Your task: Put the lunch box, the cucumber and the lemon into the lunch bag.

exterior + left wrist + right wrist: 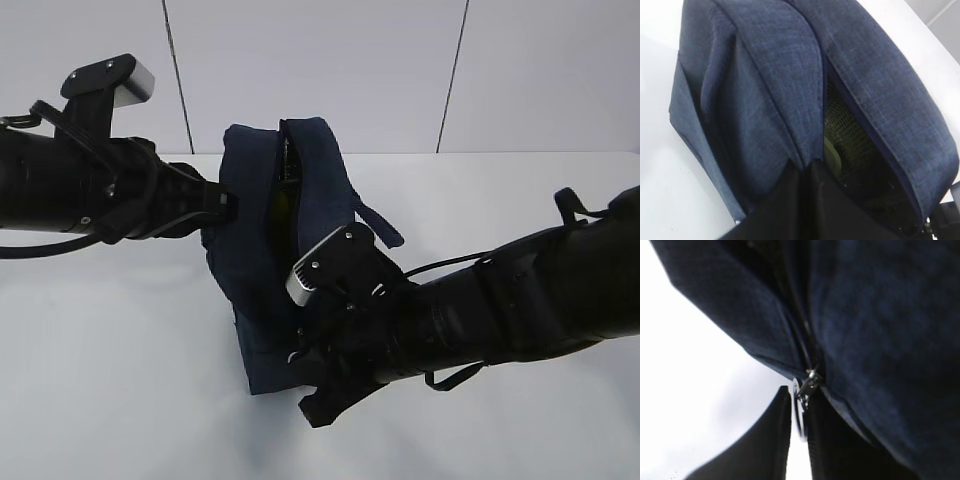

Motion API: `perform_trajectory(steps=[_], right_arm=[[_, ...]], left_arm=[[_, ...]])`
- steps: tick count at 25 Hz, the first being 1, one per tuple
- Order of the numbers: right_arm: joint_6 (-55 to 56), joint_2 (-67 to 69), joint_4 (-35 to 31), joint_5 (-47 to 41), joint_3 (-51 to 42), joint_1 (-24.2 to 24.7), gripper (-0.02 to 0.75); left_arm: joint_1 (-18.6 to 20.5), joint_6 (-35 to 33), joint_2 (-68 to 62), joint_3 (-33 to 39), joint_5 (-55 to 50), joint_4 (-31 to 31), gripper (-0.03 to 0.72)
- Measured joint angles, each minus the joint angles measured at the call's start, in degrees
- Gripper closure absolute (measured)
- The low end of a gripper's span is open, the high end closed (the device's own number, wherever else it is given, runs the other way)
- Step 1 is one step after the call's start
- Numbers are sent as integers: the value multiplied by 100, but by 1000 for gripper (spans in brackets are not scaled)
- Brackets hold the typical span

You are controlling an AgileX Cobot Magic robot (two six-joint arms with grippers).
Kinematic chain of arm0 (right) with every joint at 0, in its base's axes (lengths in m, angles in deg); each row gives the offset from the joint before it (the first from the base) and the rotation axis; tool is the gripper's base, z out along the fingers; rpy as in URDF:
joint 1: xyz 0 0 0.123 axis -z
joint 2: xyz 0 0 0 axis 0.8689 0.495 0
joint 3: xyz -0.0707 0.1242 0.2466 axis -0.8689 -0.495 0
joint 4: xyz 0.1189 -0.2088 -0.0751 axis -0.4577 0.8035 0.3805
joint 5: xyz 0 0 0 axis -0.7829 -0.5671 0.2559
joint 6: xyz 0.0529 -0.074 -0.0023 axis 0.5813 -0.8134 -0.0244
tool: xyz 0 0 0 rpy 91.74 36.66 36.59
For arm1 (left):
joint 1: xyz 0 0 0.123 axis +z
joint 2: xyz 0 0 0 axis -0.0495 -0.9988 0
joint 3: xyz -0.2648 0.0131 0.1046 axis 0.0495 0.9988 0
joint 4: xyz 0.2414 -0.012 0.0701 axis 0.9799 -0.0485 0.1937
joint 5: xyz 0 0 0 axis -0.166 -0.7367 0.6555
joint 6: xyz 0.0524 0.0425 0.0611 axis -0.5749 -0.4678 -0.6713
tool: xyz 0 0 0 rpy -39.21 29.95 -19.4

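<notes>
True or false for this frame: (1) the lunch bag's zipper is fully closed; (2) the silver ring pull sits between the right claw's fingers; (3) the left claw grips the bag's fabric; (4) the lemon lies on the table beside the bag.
1. False: the lunch bag gapes open along its top.
2. True: the ring pull hangs between the right claw fingers.
3. True: the left claw pinches the fabric.
4. False: no lemon shows on the table.

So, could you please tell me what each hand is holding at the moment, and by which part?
The left hand pinches the lunch bag by the fabric beside its zipper opening. The right hand has the silver ring pull between its fingers; a firm grip cannot be told.
</notes>
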Motion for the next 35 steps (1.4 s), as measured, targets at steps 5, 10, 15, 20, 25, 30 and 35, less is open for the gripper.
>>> perform_trajectory(steps=[5,10,15,20,25,30,35], right_arm=[[48,0,0,-107,0,0,631],[144,127,0,-153,0,0,631],[191,273,0,-314,13,0,631],[210,285,0,-314,143,0,631],[238,294,0,-314,239,0,631],[252,294,0,-280,239,0,630],[415,294,0,-204,239,0,727]], left_arm=[[0,0,0,0,0,0,691],[0,0,0,0,0,0,691],[0,0,0,0,0,0,691],[0,0,0,0,12,0,691],[0,0,0,0,19,0,691],[0,0,0,0,19,0,691],[0,0,0,0,37,0,691]])
